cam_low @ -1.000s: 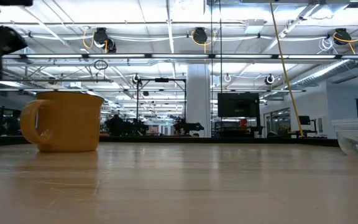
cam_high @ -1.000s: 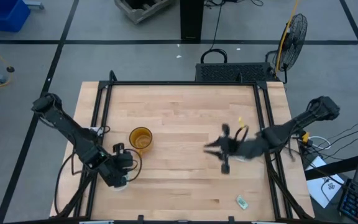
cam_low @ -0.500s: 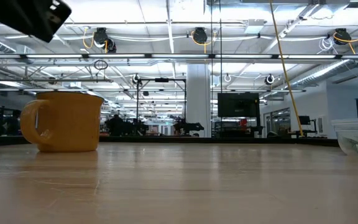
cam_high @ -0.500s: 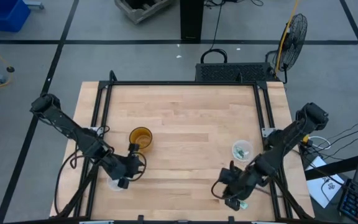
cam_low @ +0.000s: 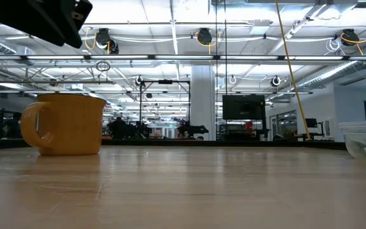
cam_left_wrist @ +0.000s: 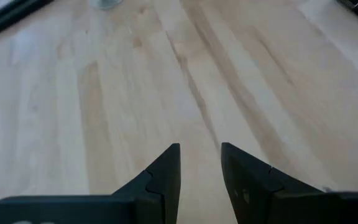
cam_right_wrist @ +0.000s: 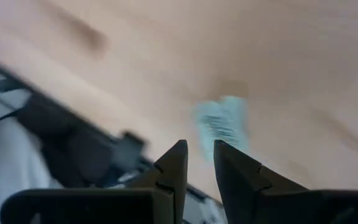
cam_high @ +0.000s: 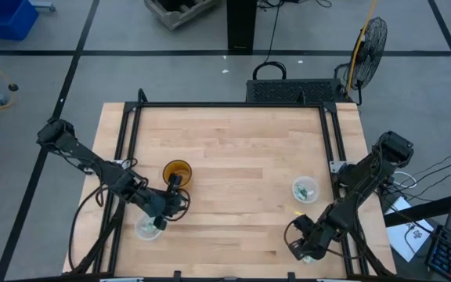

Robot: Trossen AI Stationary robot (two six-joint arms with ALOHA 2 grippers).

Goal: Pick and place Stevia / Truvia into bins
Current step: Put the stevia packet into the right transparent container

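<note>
A pale green sachet [cam_right_wrist: 222,121] lies flat on the wood near the table's near right corner, just beyond my right gripper's [cam_right_wrist: 199,152] slightly open fingers. In the high view that gripper [cam_high: 302,249] covers the sachet. The right clear bin [cam_high: 304,189] [cam_low: 365,140] holds sachets. The left clear bin [cam_high: 147,227] also has sachets in it. My left gripper [cam_high: 176,200] [cam_left_wrist: 200,155] hovers slightly open between that bin and the amber cup [cam_high: 177,171], over bare wood, and shows at the low view's top left [cam_low: 40,19].
The amber cup [cam_low: 65,124] stands upright left of the table's middle. A black frame rail [cam_high: 340,180] runs along the table's right edge beside my right arm. Bare wood [cam_high: 233,157] spans the middle and far half of the table.
My right gripper has swung from the table's middle, beside the right bin, toward the near right corner and now stands over the loose sachet. My left gripper has drawn off the left bin toward the amber cup, uncovering the bin.
</note>
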